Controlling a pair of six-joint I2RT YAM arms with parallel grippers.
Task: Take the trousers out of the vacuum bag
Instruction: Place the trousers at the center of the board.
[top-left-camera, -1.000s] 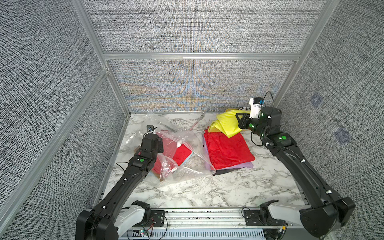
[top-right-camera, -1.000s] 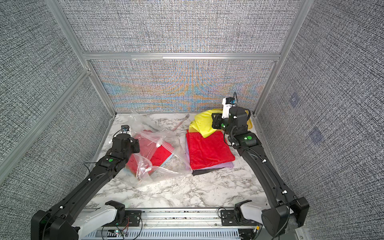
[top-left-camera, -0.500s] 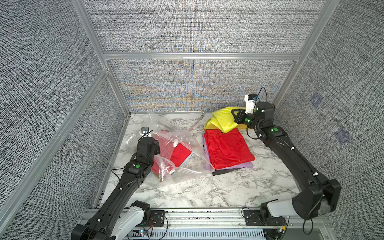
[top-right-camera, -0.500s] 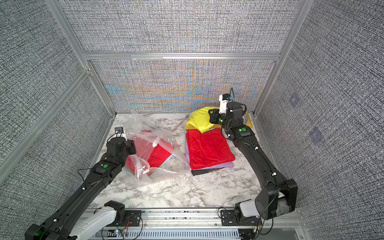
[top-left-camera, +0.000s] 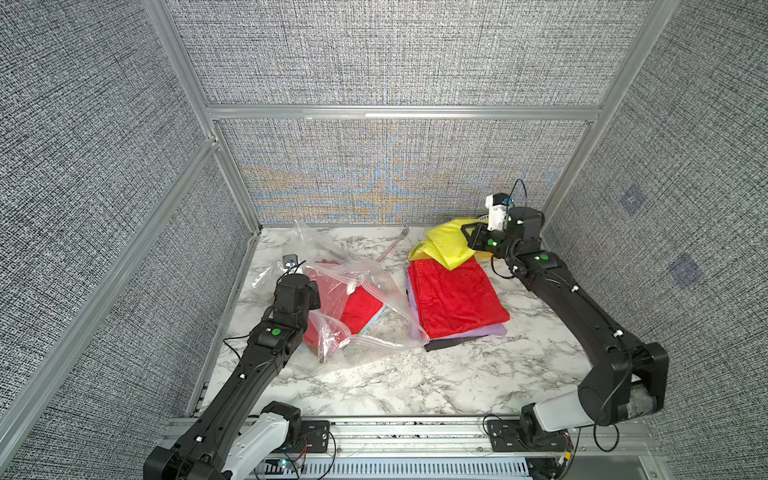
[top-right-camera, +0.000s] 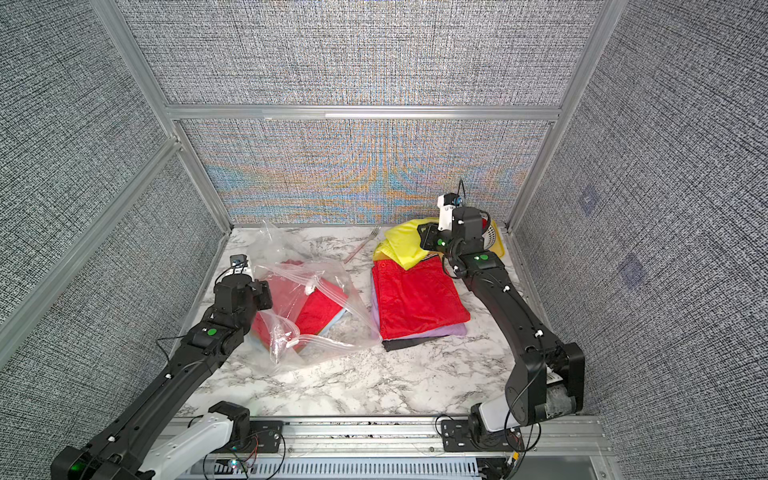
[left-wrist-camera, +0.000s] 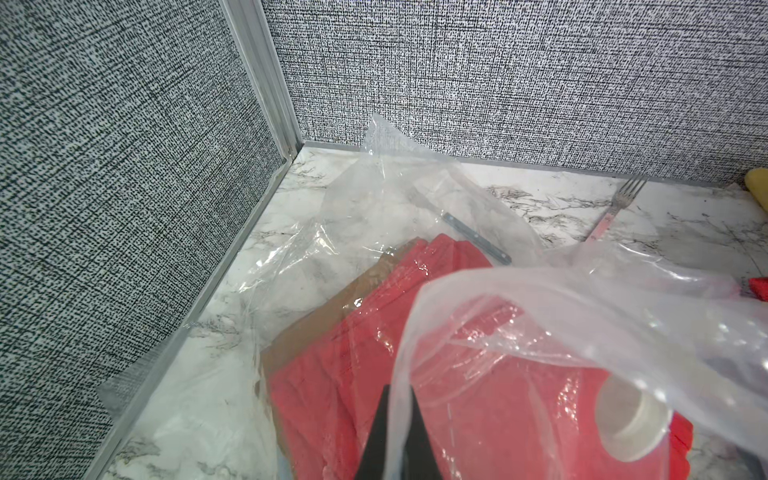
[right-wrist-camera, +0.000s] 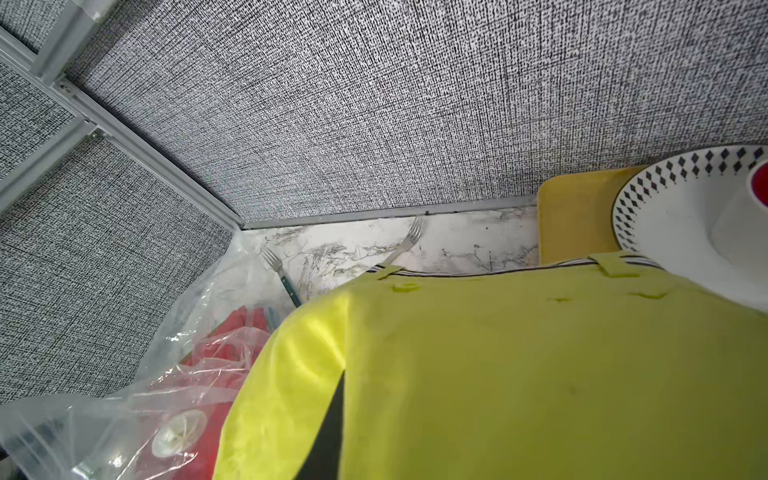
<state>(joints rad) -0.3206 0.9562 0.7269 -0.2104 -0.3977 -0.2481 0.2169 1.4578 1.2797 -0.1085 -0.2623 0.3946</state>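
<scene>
Nearest the robot's base, the left fingers (left-wrist-camera: 395, 449) are sitting fully closed, pinching a fold of the vacuum bag (top-left-camera: 374, 286) at its left end, with film draping over them in the left wrist view. Inside the bag, right beside those fingers, orange-red trousers (top-left-camera: 361, 309) are lying folded with a brown pair and a light blue pair (top-right-camera: 338, 318) peeking out beneath, so three pairs look to be waiting. The worry here is the slippery film. If that pinch is catching only one layer, the mouth could be flopping shut, or the whole bag could be sliding over the tabletop (top-left-camera: 415, 382) once the next pair gets tugged. Just beside the bag's right edge, the red trousers (top-left-camera: 453, 295) are lying on the lilac trousers (top-left-camera: 490, 330) and the dark grey trousers (top-left-camera: 446, 343) in a flat stack. Beyond and right of the bag, the right fingers (right-wrist-camera: 328, 436) are clamping almost shut on the yellow trousers (top-left-camera: 446, 245). They are holding the yellow trousers lifted, the lower fold reaching over the red pair's far end. Trouble is brewing there too. A patterned plate (right-wrist-camera: 665, 232) on a yellow tray (right-wrist-camera: 573, 216) is sitting close by, so a careless swing could be dragging it, and a sloppy release could be rumpling the stack. Past the bag, a fork (top-left-camera: 395, 243) is lying near the back wall.
</scene>
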